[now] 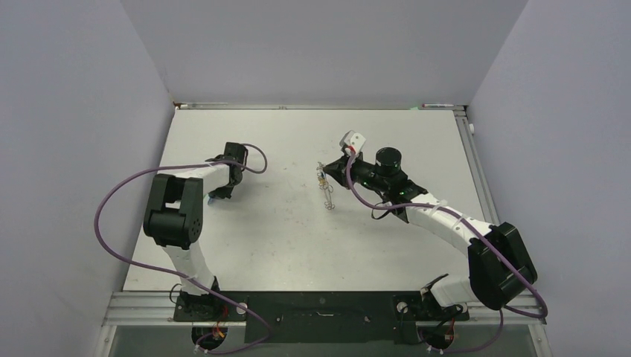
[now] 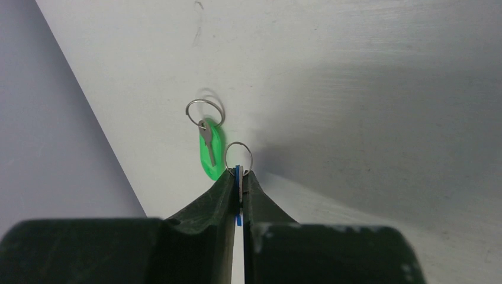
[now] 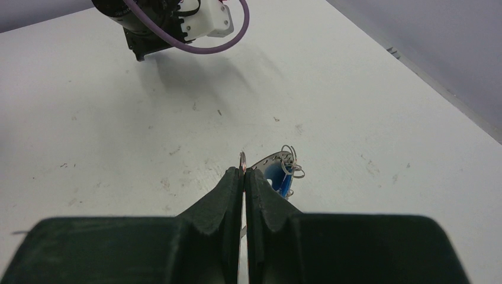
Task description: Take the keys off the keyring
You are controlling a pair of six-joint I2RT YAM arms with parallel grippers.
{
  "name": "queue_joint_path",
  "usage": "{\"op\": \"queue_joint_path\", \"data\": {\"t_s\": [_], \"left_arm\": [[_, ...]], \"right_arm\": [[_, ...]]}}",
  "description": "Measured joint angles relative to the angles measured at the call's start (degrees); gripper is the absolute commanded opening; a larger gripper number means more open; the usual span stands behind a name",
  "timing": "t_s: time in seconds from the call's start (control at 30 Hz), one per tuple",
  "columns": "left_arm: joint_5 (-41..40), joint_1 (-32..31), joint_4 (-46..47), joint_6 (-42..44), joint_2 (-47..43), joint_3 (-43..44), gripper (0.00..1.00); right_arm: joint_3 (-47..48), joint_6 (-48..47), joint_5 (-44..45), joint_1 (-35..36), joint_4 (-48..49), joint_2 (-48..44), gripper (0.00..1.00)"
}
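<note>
L tool point(image 2: 238, 174) is pinched narrow on a blue-tag key point(image 2: 238, 177). Its small split ring point(image 2: 238, 157) pokes out past the tips, low over the table point(image 1: 283, 245) on the L side. Just beside it the green-tag key point(image 2: 210, 151) lies flat w/ its own small ring. So this looks like the drop-off spot, w/ freed keys kept together and well apart from the work area.

R tool point(image 3: 243, 171) is also clamped narrow, gripping the keyring point(image 3: 242, 156) by its rim near table centre. The ring is seen edge-on from the wrist cam, so its full loop is hard to read. The remaining keys point(image 3: 278, 173) (at least one blue tag plus a tangle of small rings) hang off to its R side, well clear of the table. An edge grip prob. keeps the ring steady and the keys reachable for the other arm.

Judging by this: two keys off, more to go. Next step likely calls for L to release beside the green one.
</note>
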Motion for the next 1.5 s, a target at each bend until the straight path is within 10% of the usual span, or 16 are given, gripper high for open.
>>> {"op": "queue_joint_path", "data": {"t_s": [0.27, 0.43, 1.07, 1.5], "left_arm": [[0.3, -0.7, -1.0, -2.4, 1.5, 3.1, 0.56], [4.3, -0.8, -3.6, -3.8, 1.0, 6.0, 0.99], [18.0, -1.4, -11.6, -6.3, -10.8, 7.5, 0.96], [22.1, -1.5, -13.6, -7.7, -14.3, 7.5, 0.96]], "right_arm": [[0.0, 0.8, 0.3, -3.5, -2.8, -0.9, 0.05], [0.0, 1.0, 0.3, -7.8, -6.8, -2.1, 0.05], [0.0, -12.1, -1.3, -29.8, -28.4, -15.2, 0.05], [-5.9, -12.7, 3.8, -16.7, -17.3, -2.6, 0.05]]}}
